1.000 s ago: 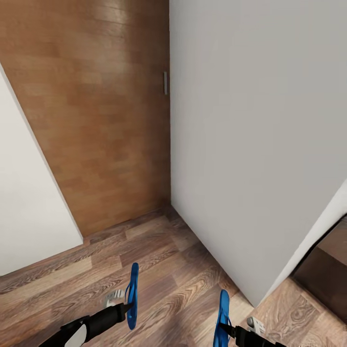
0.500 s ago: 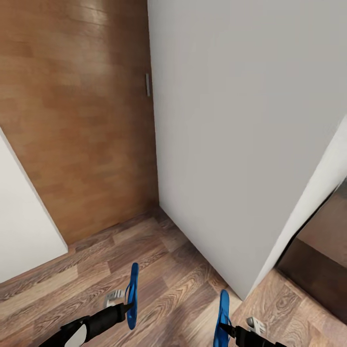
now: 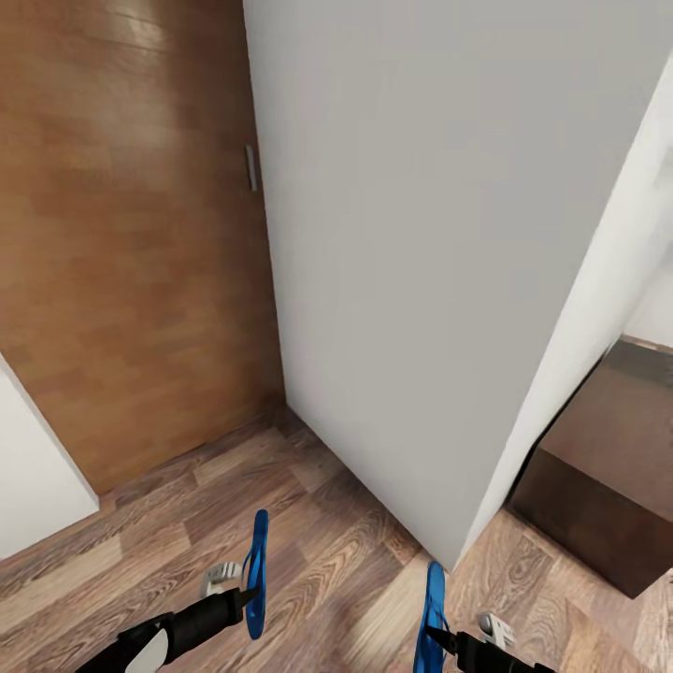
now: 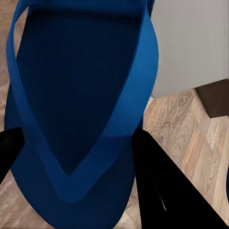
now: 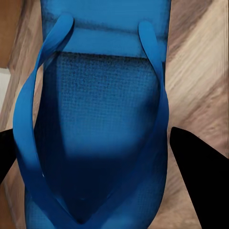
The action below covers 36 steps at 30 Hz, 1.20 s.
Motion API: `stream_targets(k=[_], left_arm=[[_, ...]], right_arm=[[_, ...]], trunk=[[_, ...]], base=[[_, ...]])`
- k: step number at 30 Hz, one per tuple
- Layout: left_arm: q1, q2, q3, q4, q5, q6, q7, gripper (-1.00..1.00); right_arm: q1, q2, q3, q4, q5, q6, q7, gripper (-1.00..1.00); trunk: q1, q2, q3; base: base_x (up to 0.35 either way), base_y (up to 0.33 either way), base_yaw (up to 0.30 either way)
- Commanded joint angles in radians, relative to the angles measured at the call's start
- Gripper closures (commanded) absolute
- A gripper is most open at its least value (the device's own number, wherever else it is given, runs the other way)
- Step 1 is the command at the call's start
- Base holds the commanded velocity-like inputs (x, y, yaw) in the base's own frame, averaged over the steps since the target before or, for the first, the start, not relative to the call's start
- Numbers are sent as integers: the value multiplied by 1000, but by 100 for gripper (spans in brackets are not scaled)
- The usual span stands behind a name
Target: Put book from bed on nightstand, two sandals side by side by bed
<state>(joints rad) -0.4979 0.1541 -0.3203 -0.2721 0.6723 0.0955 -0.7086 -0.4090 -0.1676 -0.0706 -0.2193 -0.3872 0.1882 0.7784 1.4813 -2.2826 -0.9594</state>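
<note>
With the left gripper (image 3: 250,591) pinching one bright blue flat flip-flop sandal (image 3: 255,573) at 7 o'clock and the right gripper (image 3: 439,637) pinching the other (image 3: 432,603) at 5, the view has swung past the white wall (image 3: 411,262), uncovering a dark-brown wooden cabinet (image 3: 598,477) at 4 o'clock, so the robot seems to be entering the bedroom

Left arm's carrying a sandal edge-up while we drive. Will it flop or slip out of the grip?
Probably not floppy: the sandal in the left gripper stands straight on its edge, no sag visible. It looks thin and likely light. The textured sole between the dark fingers should resist slipping, though the thin strap may flex if snagged.
</note>
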Motion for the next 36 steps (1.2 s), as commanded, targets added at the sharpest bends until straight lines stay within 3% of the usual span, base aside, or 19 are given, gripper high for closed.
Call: stream_targets(k=[1, 36], left_arm=[[0, 1, -3, -1, 9, 9, -5, 100], [1, -2, -4, 11, 9, 10, -9, 100]], right_arm=[[-1, 0, -7, 0, -2, 11, 6, 100], [-1, 0, -8, 0, -2, 11, 2, 100]], trunk=[[0, 0, 0], [0, 0, 20]], base=[[0, 0, -195], [0, 0, -194]])
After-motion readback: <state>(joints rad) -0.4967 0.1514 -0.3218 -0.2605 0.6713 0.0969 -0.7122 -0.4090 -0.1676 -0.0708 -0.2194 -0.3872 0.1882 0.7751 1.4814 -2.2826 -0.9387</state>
